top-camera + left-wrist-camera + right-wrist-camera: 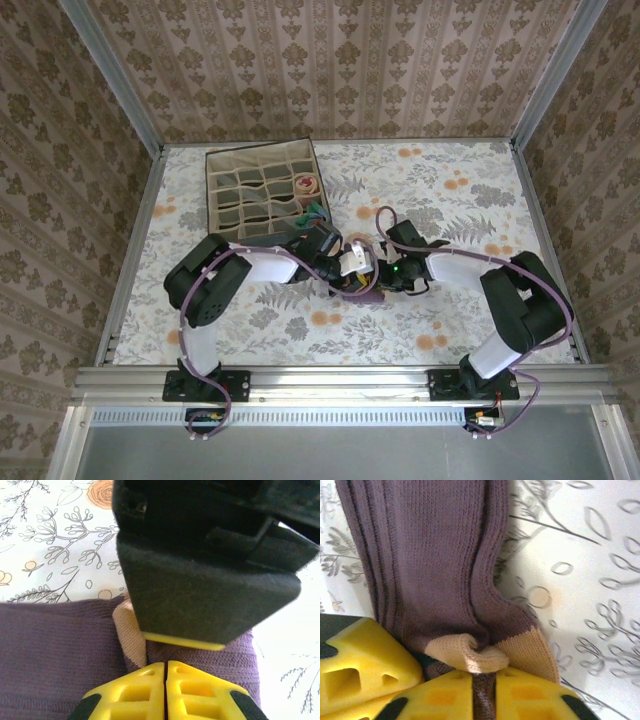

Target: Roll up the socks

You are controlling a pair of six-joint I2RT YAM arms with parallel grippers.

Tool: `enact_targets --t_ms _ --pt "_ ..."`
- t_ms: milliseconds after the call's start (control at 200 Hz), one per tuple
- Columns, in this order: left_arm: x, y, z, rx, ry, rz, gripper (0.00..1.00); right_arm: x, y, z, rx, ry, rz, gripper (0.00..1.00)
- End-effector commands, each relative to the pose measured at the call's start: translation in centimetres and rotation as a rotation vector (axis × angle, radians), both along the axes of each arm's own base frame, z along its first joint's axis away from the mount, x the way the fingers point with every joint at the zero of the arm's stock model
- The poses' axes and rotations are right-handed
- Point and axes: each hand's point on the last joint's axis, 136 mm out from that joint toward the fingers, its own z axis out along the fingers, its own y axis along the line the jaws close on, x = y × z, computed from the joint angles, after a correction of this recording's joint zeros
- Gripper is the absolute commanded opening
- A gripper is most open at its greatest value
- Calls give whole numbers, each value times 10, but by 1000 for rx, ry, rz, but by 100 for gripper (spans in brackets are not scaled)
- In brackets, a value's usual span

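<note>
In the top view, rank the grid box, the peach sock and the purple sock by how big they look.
1. Grid box.
Peach sock and purple sock: cannot rank them, since the purple one is mostly covered.

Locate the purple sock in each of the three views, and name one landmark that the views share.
Top external: the purple sock is a small patch just below the picture's middle.
Left wrist: it spans the lower left.
Right wrist: it runs from the top left down to the bottom centre.
Shared landmark: the floral table cover.
</note>
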Motion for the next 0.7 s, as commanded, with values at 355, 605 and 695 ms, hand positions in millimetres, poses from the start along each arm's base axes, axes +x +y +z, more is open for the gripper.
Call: enact_targets --t_ms 355,605,695 --pt "-7 42 45 23 -521 -53 35 -65 -31 -63 -200 290 100 0" --pt "-25 35 28 135 -677 -131 37 -66 -28 -64 -207 302 120 0" --pt "-29 32 15 168 -673 -157 38 -66 -27 -63 -207 304 126 0"
